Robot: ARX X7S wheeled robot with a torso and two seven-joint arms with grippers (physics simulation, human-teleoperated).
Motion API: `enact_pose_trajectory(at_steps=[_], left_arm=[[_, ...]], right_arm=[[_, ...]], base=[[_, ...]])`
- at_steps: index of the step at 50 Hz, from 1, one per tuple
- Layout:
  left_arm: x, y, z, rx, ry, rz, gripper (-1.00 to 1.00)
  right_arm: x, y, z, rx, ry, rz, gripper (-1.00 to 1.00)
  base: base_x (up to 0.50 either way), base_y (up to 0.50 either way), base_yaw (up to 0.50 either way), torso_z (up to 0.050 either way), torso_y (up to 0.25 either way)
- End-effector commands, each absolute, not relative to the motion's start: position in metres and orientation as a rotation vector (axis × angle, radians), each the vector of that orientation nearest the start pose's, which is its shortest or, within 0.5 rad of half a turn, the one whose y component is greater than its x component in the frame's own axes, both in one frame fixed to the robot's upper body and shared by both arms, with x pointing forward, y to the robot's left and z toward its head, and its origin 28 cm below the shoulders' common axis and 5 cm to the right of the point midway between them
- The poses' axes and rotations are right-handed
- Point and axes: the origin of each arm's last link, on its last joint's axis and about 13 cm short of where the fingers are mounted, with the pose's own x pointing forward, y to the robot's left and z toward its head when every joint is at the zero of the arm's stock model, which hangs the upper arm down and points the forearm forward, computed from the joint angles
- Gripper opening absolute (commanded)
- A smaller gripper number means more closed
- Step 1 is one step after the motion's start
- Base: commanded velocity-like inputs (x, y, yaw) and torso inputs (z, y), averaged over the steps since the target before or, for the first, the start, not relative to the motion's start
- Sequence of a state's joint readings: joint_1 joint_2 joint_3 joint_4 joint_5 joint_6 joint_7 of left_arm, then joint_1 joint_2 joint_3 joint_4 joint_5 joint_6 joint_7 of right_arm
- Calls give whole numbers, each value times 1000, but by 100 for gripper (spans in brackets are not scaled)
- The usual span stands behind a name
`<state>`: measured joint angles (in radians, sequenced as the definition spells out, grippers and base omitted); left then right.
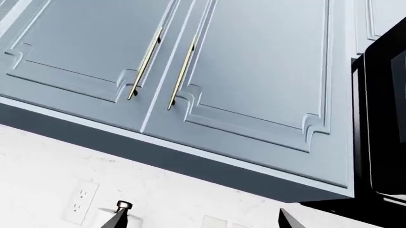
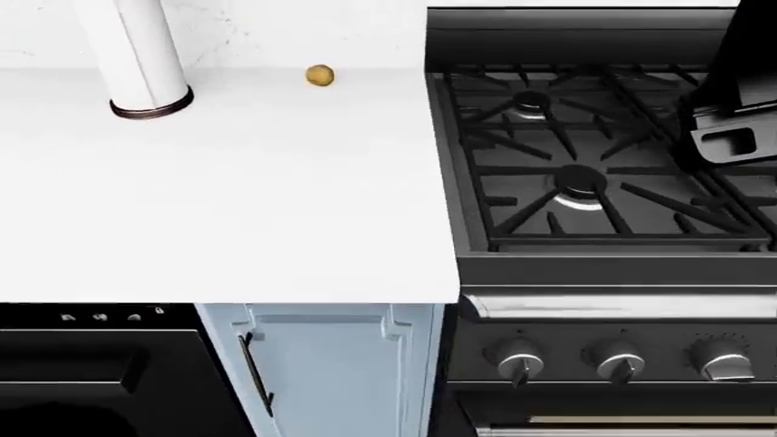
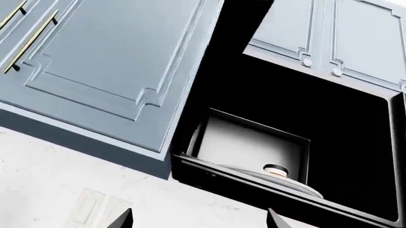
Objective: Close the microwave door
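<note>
The black microwave [image 3: 355, 142] hangs under the pale blue wall cabinets, seen from below in the right wrist view. Its door [image 3: 216, 71] stands swung out to the side, leaving the grey cavity [image 3: 247, 142] and the glass turntable [image 3: 288, 179] exposed. My right gripper [image 3: 199, 223] is open below and in front of the cavity, touching nothing. My left gripper [image 1: 203, 223] is also open and empty, under the cabinets beside the microwave, whose black edge [image 1: 383, 118] shows at the frame's side. In the head view the microwave is out of view.
Blue cabinet doors with brass handles [image 1: 144, 64] fill the wall beside the microwave. Wall sockets [image 1: 79, 203] sit on the white backsplash. Below are a white counter [image 2: 243, 200], a paper towel roll [image 2: 140, 55], a small yellow object [image 2: 319, 76] and the gas stove [image 2: 583, 164]. My right arm [image 2: 729, 137] rises over the stove.
</note>
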<state>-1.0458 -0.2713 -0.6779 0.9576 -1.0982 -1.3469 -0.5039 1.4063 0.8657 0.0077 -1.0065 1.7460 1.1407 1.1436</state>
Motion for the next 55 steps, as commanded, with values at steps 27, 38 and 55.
enact_pose_trajectory(at_steps=[27, 38, 55], left_arm=[[178, 267, 326, -256, -772, 56, 100], [178, 267, 326, -257, -770, 55, 100], [178, 267, 326, -257, -770, 57, 100]], right_arm=[[129, -132, 346, -297, -781, 7, 100], [129, -133, 345, -305, -788, -1, 100], [129, -133, 346, -303, -791, -22, 100]], base=[[445, 169, 0, 0, 1], [455, -271, 0, 0, 1], [86, 0, 0, 0, 1]])
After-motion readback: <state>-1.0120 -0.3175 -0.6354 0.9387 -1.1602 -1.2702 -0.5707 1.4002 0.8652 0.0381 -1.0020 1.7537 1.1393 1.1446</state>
